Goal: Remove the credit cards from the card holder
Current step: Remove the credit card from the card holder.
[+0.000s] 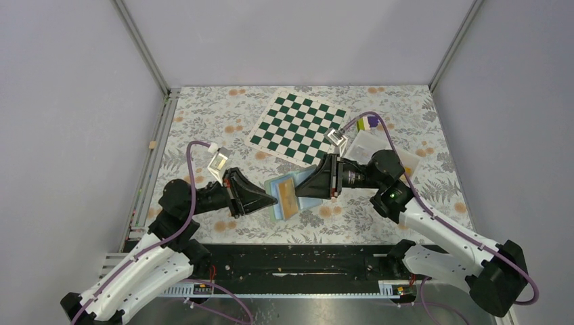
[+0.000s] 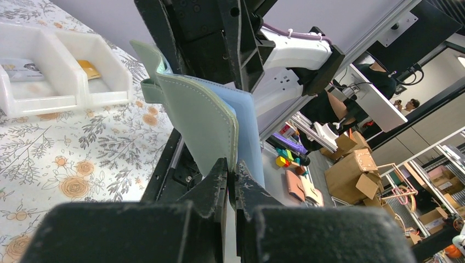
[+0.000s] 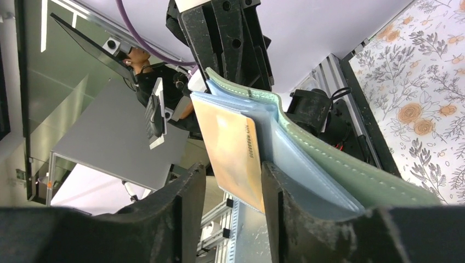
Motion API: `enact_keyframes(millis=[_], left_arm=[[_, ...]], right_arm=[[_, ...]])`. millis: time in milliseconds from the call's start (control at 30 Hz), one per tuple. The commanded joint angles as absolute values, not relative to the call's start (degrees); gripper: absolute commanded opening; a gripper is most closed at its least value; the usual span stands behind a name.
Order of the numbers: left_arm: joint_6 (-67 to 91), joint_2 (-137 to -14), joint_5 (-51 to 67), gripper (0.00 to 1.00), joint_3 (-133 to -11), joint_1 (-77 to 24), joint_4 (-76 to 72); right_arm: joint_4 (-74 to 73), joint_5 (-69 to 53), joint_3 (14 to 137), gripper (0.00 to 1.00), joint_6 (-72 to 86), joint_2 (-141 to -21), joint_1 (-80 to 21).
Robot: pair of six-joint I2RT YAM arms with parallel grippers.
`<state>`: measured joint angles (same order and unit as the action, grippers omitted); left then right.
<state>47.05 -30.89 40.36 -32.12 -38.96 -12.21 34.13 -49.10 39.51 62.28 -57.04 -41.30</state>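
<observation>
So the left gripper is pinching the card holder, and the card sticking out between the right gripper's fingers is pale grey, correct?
Not quite: the card is orange-yellow, not pale grey, as the right wrist view shows. The rest holds: the left gripper pinches the card holder, and the right gripper straddles the card.

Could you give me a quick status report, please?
Left gripper shut on card holder. Right gripper open, jaws either side of orange card; card not yet out. Nothing blocking.

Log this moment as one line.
left claw: shut on holder | right claw: open, straddling orange card | card: not yet out
</observation>
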Motion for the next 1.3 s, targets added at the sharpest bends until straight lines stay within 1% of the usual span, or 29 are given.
enact_keyframes(millis=[0, 67, 133, 400, 533, 600, 700, 800, 867, 1100, 1267], left_arm=[[47.2, -31.4, 40.5, 0.00, -32.8, -39.1, -16.6], [47.3, -31.1, 40.8, 0.00, -32.9, -39.2, -16.8], [47.5, -31.1, 41.1, 0.00, -33.0, -39.1, -17.3], [47.5, -31.6, 40.9, 0.00, -32.4, -39.2, -18.2], [47.2, -31.9, 40.6, 0.00, -32.1, -39.1, -18.1], [46.8, -32.2, 40.5, 0.00, -32.0, -39.1, -17.8], [46.2, -32.6, 40.0, 0.00, -32.1, -39.2, -17.0], [46.1, -33.0, 40.1, 0.00, -32.0, -39.2, -17.0], [45.7, -33.4, 40.0, 0.00, -32.0, -39.2, -16.6], [45.0, -33.7, 39.7, 0.00, -31.7, -39.1, -16.2], [45.6, -34.0, 40.0, 0.00, -31.8, -39.1, -16.9]], right_arm=[[29.5, -47.6, 40.5, 0.51, 56.0, -52.6, -42.0], [24.4, -46.6, 41.8, 0.52, 52.9, -51.2, -42.0], [23.6, -47.8, 42.4, 0.51, 53.0, -51.5, -41.9], [31.6, -50.3, 40.9, 0.49, 58.4, -53.0, -41.9], [44.0, -53.0, 39.3, 0.46, 66.1, -54.8, -41.9], [47.3, -53.4, 38.8, 0.45, 68.7, -55.5, -41.9], [48.2, -53.1, 38.5, 0.44, 69.0, -55.3, -42.0], [48.2, -52.7, 38.4, 0.41, 68.9, -54.9, -42.0], [50.1, -52.7, 38.1, 0.39, 69.9, -54.9, -42.0], [55.8, -52.8, 37.2, 0.35, 74.1, -55.7, -42.0], [53.4, -52.1, 37.2, 0.33, 73.0, -56.2, -42.0]])
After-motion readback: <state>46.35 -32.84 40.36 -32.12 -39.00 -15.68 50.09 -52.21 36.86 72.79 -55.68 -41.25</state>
